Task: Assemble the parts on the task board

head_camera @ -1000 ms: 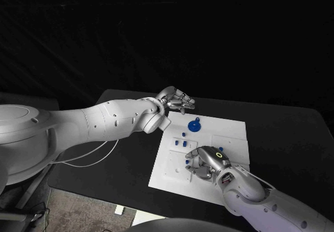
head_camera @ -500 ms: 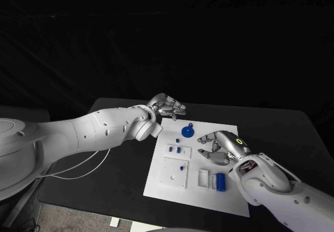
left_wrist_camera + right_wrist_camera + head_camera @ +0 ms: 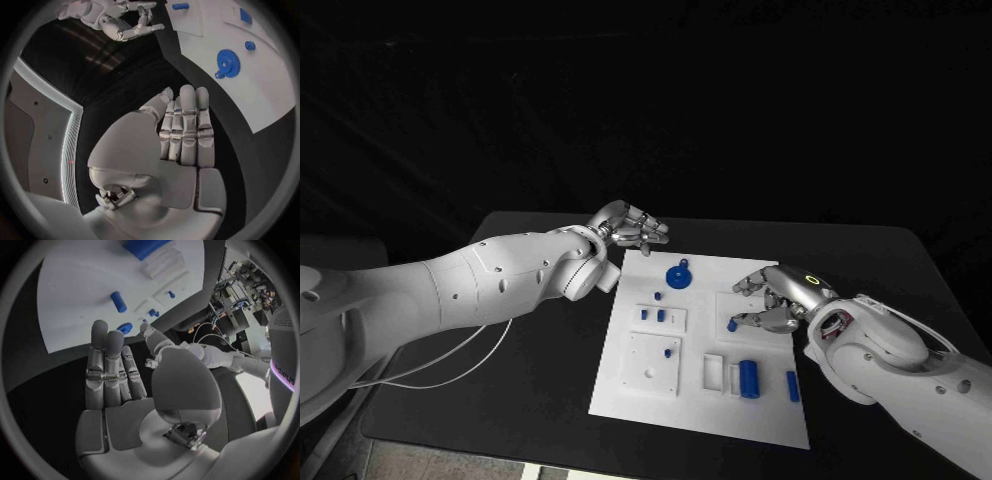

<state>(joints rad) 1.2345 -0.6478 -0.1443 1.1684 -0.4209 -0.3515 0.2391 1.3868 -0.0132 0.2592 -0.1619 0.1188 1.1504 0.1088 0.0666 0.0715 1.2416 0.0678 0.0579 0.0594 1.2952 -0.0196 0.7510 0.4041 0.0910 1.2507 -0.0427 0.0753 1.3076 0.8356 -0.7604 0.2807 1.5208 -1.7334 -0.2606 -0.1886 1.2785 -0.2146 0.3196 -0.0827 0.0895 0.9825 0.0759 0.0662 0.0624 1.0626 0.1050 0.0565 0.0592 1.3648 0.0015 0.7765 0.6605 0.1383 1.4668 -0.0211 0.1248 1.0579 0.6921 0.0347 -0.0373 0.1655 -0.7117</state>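
The white task board (image 3: 692, 412) lies in the middle of the black table. On it I see a blue gear (image 3: 678, 277) near the far edge, several small blue pegs (image 3: 652, 315), a blue cylinder (image 3: 751, 378) and a short blue bar (image 3: 792, 386). My left hand (image 3: 629, 225) hovers off the board's far left corner, fingers straight in the left wrist view (image 3: 184, 130), holding nothing. My right hand (image 3: 776, 298) hangs over the board's right side with its fingers apart, holding nothing (image 3: 112, 370). The gear (image 3: 228, 61) shows beyond the left hand's fingertips.
Black table surface (image 3: 877, 260) surrounds the board on all sides. A thin white cable (image 3: 459, 350) runs under my left arm at the table's left edge. Small blue parts (image 3: 119, 301) lie on the board (image 3: 75, 295) ahead of the right hand.
My right hand has moved from the board's middle to its right side, uncovering the blue cylinder. The left hand stays by the far corner. The camera has shifted.
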